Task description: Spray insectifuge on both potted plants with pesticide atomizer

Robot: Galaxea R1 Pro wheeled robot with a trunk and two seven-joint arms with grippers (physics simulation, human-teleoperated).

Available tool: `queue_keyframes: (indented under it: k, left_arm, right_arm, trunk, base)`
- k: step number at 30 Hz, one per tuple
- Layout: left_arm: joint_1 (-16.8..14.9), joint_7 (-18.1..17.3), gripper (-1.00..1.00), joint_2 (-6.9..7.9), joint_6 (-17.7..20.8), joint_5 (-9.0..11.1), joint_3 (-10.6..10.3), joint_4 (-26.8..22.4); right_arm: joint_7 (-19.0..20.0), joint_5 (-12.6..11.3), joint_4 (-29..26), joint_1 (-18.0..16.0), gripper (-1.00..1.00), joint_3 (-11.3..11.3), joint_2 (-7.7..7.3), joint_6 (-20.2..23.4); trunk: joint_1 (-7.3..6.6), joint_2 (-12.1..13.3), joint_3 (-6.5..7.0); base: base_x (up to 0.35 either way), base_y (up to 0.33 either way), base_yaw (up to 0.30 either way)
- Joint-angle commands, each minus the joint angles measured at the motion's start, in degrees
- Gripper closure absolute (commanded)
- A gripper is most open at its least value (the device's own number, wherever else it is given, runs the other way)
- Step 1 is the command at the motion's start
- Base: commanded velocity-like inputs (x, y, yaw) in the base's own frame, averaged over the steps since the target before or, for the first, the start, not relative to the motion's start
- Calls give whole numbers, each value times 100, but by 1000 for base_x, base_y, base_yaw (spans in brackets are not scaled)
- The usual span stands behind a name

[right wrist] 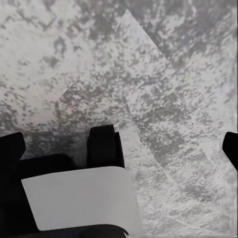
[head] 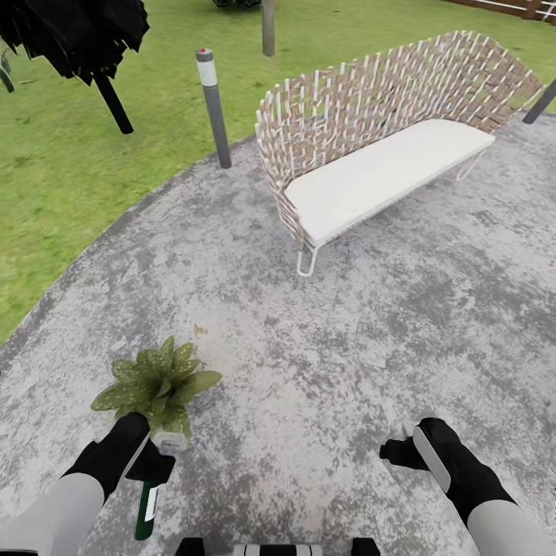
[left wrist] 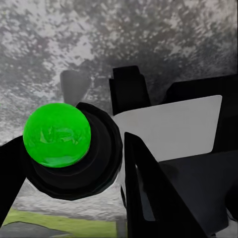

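Gripping the pesticide atomizer (head: 145, 510), my left gripper (head: 151, 463) was shut around the black trigger top, with the dark green body and its white label hanging below, close to my base. On the left wrist camera the bottle (left wrist: 58, 135) showed end-on as a bright green round inside a black collar, held between the black fingers (left wrist: 130, 88). I judged it light and rigid, a smooth plastic cylinder that could twist or slip in a pinch; the hold high up by the trigger looked right for spraying, though the long body below could swing.

Just beyond that gripper stood one potted plant (head: 158, 384), its speckled leaves spread over a small grey pot (head: 171, 440) that sat almost against my fingers. The leaves looked soft, so a careless sweep could flatten them or tip the pot. Near me I could see one plant only.

Further left and back, lawn (head: 62, 170) bordered the stone patio (head: 309, 347), with a grey bollard lamp (head: 212, 104) at its edge. The wicker sofa (head: 386, 131) stood well apart, out of my way.

My right gripper (head: 409, 448) hung over bare patio, jaws apart and empty; its wrist camera showed mottled stone (right wrist: 148, 74).
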Motion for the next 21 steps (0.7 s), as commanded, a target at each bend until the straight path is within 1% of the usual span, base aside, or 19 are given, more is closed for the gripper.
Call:
queue_keyframes:
  k: [1, 3, 7, 13, 18, 21]
  left_arm:
    - [-1, -56, 100, 4, 14, -63, -21, -10]
    - [0, -55, 100, 4, 14, -62, -15, -10]
    - [-7, -55, 100, 6, 13, -64, -6, -9]
    - [-6, -55, 100, 13, 14, -56, -10, -10]
    - [-8, -55, 100, 6, 14, -55, -11, -8]
    - [-3, -55, 100, 5, 15, -55, -9, -9]
  right_arm:
    - [-54, -61, -5, -2, -100, 29, -8, 12]
    - [-54, -61, -5, -2, -100, 29, -8, 12]
    - [-52, -61, -5, -2, -100, 29, -16, 12]
    - [-54, -61, -5, -2, -100, 29, -16, 12]
    - [-54, -61, -5, -2, -100, 29, -17, 12]
    - [-54, -61, -5, -2, -100, 29, -17, 12]
  trunk:
    - [0, -2, -10]
    - [0, -2, -17]
    - [0, -2, -19]
    - [0, -2, -22]
    - [0, -2, -33]
    - [0, -2, -41]
  base:
    - [5, -334, 155]
    - [62, -321, 75]
    - [174, -240, 11]
    - [31, -33, 25]
    - [2, -1, 225]
    - [116, -95, 267]
